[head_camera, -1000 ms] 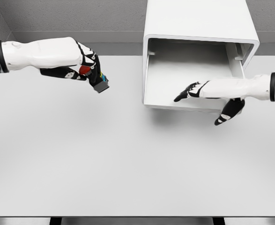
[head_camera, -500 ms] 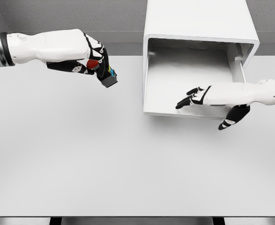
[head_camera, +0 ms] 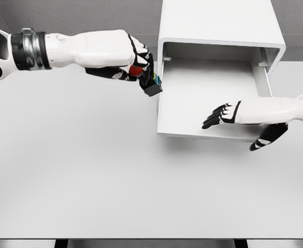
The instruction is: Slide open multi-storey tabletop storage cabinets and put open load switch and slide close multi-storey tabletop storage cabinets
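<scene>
I am holding the load switch [head_camera: 152, 86] pinched in my left hand [head_camera: 133, 62], hovering just left of the drawer [head_camera: 192, 93] pulled out near the desk's [head_camera: 89, 175] far edge, my right hand [head_camera: 228, 113] resting relaxed, empty, over the drawer's front.

The cabinet [head_camera: 218, 23] runs off the top edge, so its upper storeys and far end are out of sight. Its open drawer [head_camera: 192, 93] has its near right stretch covered by the right hand [head_camera: 228, 113], whose arm is cut by the right edge. The switch [head_camera: 148, 82] is mostly wrapped in the left hand [head_camera: 125, 57]; only a dark block, a red part and small coloured bits show, too small to tell apart. The table [head_camera: 89, 170] is cut off left and right.
</scene>
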Robot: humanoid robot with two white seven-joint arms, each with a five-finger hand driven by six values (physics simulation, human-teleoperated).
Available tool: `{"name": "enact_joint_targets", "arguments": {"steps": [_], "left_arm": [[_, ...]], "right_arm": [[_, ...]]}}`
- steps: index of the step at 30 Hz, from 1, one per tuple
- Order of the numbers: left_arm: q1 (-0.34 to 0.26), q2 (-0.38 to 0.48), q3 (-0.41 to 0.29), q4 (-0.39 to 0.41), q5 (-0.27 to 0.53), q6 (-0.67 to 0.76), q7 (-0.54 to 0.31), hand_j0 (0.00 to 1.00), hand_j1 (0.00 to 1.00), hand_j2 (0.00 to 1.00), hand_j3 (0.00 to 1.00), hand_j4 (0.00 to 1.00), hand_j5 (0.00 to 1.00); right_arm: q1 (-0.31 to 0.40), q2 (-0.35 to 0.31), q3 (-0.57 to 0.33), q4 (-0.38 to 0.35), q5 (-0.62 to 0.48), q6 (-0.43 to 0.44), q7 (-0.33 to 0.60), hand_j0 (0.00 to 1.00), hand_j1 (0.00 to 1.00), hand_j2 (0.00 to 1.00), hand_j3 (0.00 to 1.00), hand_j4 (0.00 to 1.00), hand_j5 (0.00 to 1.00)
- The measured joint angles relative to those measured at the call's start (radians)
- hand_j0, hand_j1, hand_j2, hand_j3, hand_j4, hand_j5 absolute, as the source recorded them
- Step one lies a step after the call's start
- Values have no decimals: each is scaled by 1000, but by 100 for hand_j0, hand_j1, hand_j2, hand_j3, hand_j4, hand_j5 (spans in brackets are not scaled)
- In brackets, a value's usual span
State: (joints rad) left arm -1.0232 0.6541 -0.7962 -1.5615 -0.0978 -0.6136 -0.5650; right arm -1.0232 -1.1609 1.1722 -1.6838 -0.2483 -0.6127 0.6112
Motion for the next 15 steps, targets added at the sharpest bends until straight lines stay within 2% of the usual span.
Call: {"name": "enact_joint_targets", "arguments": {"steps": [5, 15], "left_arm": [[-8, -91, -3, 19, -48, 0, -5, 41, 41, 41, 41, 41, 41], [-6, -288, -16, 176, -195, -1, -8, 42, 42, 42, 42, 42, 42]], "right_arm": [[2, -19, 2, -9, -3, -1, 0, 100, 100, 100, 100, 100, 100], [-3, -46, 3, -16, -1, -1, -59, 100, 100, 100, 100, 100, 100]]}}
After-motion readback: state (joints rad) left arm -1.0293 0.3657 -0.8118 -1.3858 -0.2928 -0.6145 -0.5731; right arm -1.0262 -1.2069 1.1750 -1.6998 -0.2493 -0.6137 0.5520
